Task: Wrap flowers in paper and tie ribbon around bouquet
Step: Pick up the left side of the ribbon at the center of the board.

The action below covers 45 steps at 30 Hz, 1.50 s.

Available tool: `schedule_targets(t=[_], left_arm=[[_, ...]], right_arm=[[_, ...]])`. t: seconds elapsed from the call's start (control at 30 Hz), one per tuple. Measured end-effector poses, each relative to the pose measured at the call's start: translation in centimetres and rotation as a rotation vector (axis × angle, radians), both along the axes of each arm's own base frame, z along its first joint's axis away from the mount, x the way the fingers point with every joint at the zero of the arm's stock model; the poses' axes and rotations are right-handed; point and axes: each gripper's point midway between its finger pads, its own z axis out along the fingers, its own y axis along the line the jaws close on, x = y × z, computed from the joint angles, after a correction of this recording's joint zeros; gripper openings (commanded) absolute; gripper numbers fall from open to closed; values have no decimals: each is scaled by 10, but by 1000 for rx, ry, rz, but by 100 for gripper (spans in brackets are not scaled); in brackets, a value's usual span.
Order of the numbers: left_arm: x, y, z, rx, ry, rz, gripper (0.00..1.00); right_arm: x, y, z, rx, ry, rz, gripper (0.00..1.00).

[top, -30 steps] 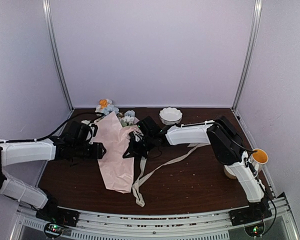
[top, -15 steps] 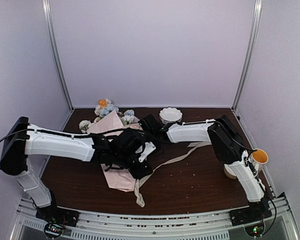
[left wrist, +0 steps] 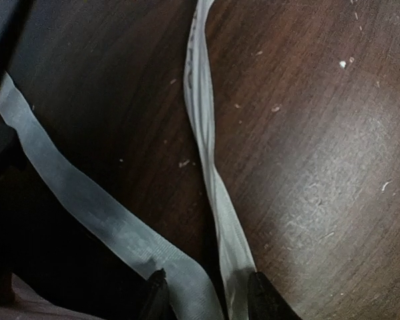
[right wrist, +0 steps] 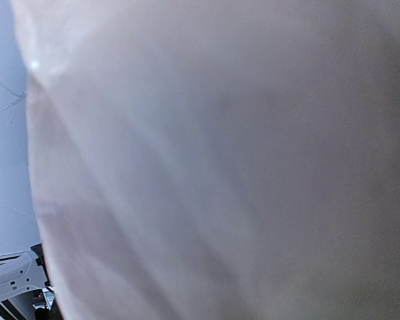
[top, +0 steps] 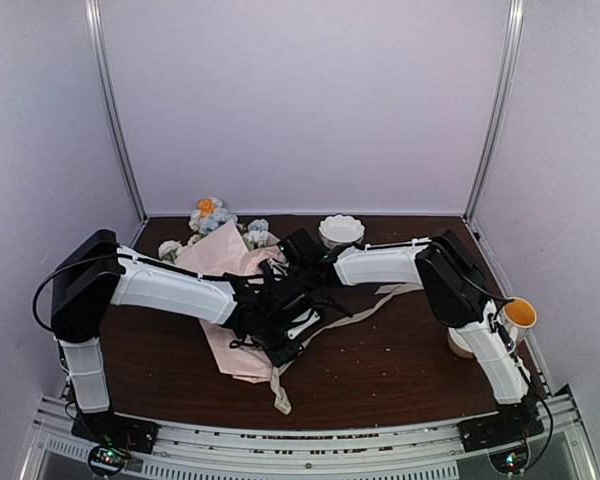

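Where the left arm reaches in across the table (top: 400, 370), it crosses over the paper (top: 220, 262). The paper lies left of centre with its long axis running far to near. The flowers (top: 211, 213) show at its far end, blooms pointing toward the back wall and a little left. The paper's narrower end points at the near edge.

Just right of the paper's near half sits the left gripper (left wrist: 209, 299). Its wrist view shows the jaws part-way apart, tips down at the wood. Two strands of ribbon (left wrist: 201, 120) run up the wood from between the tips: a flat one heading left and a twisted one heading straight away. The jaws are not closed on either strand.

From above, the ribbon runs from a loop near the front edge diagonally to the far right, passing under the right forearm.

The right gripper (top: 288, 268) sits at the paper's far right edge, beside the flowers, with its jaws closed. Its wrist view is filled by blurred pink paper. Whether paper is pinched cannot be told.

Right of centre at the back stands a white scalloped bowl (top: 341, 222), its inside white. At the far right a cup (top: 518, 315) shows orange inside; whether that is contents or lining cannot be told.

The left wrist view and the top view show crumbs on the wood.
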Motion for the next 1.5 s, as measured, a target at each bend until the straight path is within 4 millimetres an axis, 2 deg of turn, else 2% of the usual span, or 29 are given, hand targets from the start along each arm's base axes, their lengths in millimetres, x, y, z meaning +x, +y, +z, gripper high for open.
schedule_targets(t=[0.2, 0.33, 0.47, 0.57, 0.67, 0.9, 1.07, 1.13, 1.3, 1.43, 1.5], left_arm=[[0, 3, -3, 8, 6, 22, 37], [-1, 5, 0, 3, 7, 34, 44], [-6, 12, 15, -27, 0, 46, 45], [-6, 13, 32, -61, -14, 56, 42], [-5, 13, 39, -76, -20, 60, 40], [-14, 13, 21, -56, 45, 52, 33], [-15, 15, 13, -39, 58, 54, 22], [-14, 18, 8, -12, 53, 62, 20], [-12, 26, 1, 33, 41, 73, 20], [-12, 28, 1, 41, 43, 73, 32], [-13, 28, 0, 41, 50, 70, 33]], right_arm=[[-1, -1, -2, -8, -7, 5, 0], [-1, -2, -3, -14, -15, 11, 0], [-1, -3, -4, -22, -24, 15, 0], [-1, -4, -5, -27, -27, 19, 0], [-1, -5, -6, -31, -27, 20, 0], [-1, -6, -7, -37, -31, 19, 0], [-1, -6, -8, -42, -32, 18, 0], [-1, -7, -8, -44, -32, 18, 0], [-1, -8, -10, -51, -35, 21, 0], [-1, -8, -10, -52, -39, 25, 0], [-1, -8, -9, -52, -40, 26, 0]])
